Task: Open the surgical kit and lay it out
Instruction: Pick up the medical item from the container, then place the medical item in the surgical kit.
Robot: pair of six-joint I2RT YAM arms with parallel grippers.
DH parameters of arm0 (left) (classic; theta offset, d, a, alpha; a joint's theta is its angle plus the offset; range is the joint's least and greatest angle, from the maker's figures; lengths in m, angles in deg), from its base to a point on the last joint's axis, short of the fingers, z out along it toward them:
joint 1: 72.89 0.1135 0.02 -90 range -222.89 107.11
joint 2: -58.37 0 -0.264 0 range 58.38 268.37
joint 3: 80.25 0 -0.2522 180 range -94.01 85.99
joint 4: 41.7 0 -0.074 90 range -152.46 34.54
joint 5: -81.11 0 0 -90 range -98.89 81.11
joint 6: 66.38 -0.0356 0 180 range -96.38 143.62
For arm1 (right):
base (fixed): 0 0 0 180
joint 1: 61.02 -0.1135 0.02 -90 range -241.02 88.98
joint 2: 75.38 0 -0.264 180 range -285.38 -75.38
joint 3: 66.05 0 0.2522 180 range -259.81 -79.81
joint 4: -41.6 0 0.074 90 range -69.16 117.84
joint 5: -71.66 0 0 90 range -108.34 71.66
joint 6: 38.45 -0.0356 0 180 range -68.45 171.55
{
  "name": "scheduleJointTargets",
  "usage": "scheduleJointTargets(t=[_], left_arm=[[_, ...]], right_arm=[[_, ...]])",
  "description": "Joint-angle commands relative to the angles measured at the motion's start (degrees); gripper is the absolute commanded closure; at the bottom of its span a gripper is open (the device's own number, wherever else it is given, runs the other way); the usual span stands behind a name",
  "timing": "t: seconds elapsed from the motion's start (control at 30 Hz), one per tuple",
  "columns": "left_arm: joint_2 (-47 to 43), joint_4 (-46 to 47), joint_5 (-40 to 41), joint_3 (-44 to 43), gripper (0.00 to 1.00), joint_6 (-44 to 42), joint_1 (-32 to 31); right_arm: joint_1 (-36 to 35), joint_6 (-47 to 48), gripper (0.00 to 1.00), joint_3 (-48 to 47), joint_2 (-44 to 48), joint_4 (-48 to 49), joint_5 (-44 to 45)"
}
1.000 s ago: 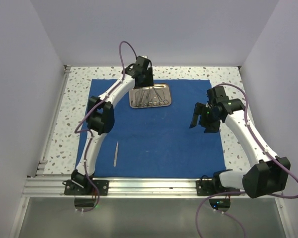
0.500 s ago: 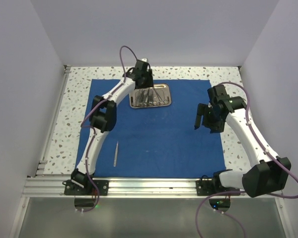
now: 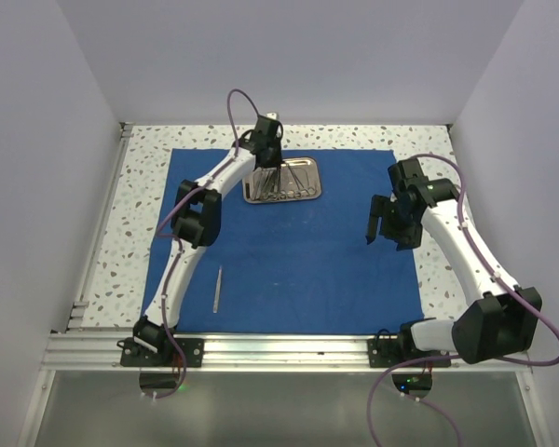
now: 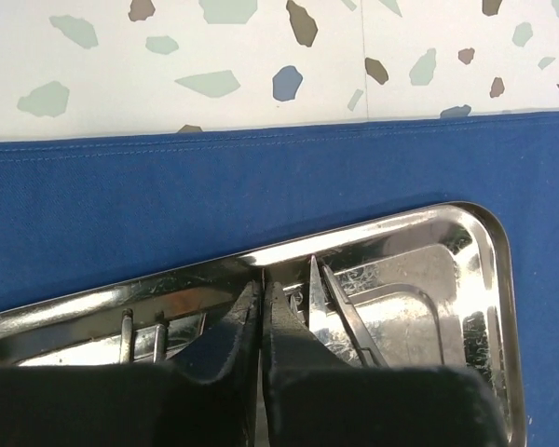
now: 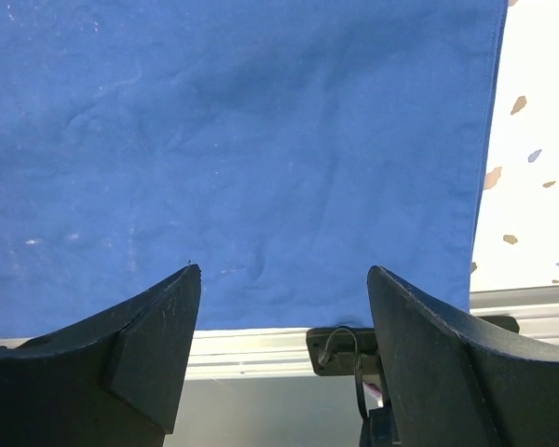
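- Blue cloth [image 3: 298, 270] lies spread flat on the speckled table [image 3: 144, 149], its near edge along the aluminium rail [image 3: 279, 349].
- Steel tray [image 3: 309, 194] sits on the far part of the cloth, about midway between its left and right edges, with several slim steel instruments [image 3: 284, 182] lying in it.
- One slim steel instrument [image 3: 218, 289] lies alone on the cloth, near-left, well apart from the tray.
- Left gripper [image 4: 263, 293] is over the tray's far-left part, tips down inside it. Its claw is pressed together, with only a hairline between the fingers. I cannot tell whether anything thin is caught there.
- A pointed instrument [image 4: 335, 303] lies just right of the tips.
- Right gripper [image 5: 281, 279] hangs above the right side of the cloth, near its right edge. Its claw is spread wide, with nothing between the fingers.
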Motion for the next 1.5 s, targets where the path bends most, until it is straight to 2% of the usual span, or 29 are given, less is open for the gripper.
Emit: scheduleJointTargets(t=[0.0, 0.17, 0.5, 0.67, 0.83, 0.87, 0.93, 0.97, 1.03, 1.07, 1.17, 1.27, 1.43, 1.47], left_arm=[[-0.25, 1.16, 1.38, -2.41, 1.0, -1.06, -0.08], [-2.27, 0.11, 2.35, -2.32, 1.0, -1.94, 0.01], [-14.38, -0.68, 1.83, -0.83, 1.0, -1.07, 1.07], [-22.21, 0.36, 1.74, 6.01, 1.0, -0.01, 1.24], [-33.1, -1.47, 3.4, 21.12, 1.0, -0.18, 0.72], [-35.38, -1.91, 4.19, 28.63, 1.0, -0.27, 0.37], [-43.2, -1.83, 6.56, 37.19, 1.0, -0.45, -0.77], [-45.84, -1.92, 6.92, 45.58, 1.0, -0.36, -1.21], [-52.96, -2.35, 7.45, 53.28, 1.0, 0.69, -2.7], [-57.16, -2.7, 7.54, 60.27, 1.0, 1.13, -3.23], [-62.46, -1.49, 7.98, 72.33, 1.0, 3.76, -5.52], [-67.12, -1.04, 8.5, 79.12, 1.0, 6.13, -6.93], [-68.01, -0.77, 8.86, 82.93, 1.0, 8.16, -8.34], [-67.84, -1.03, 8.86, 82.76, 0.89, 8.25, -8.42]], right_arm=[[0.56, 0.93, 0.24, -0.54, 1.1, -0.14, 0.51], [0.82, 0.67, 0.24, 0.87, 2.25, 0.56, -0.98], [0.74, -0.56, 0.25, 3.24, 4.0, 2.85, -5.64], [0.74, -0.65, 0.25, 4.48, 4.53, 4.52, -7.66], [0.82, -0.56, 0.25, 6.32, 4.97, 5.75, -9.24], [0.83, -0.65, 0.25, 6.5, 4.88, 5.92, -9.34], [0.82, -0.74, 0.25, 6.76, 4.62, 6.45, -9.69], [0.83, -0.82, 0.25, 6.76, 4.62, 6.63, -9.86], [0.82, -0.82, 0.25, 7.02, 4.36, 7.07, -10.12], [0.83, -0.91, 0.25, 7.2, 4.36, 7.33, -10.56], [0.74, -0.91, 0.25, 8.43, 4.09, 8.39, -11.0], [0.74, -0.65, 0.25, 9.66, 3.74, 8.91, -11.27], [0.74, -0.03, 0.25, 10.45, 3.74, 9.09, -10.74], [0.74, -0.03, 0.25, 10.54, 3.74, 9.18, -10.66]])
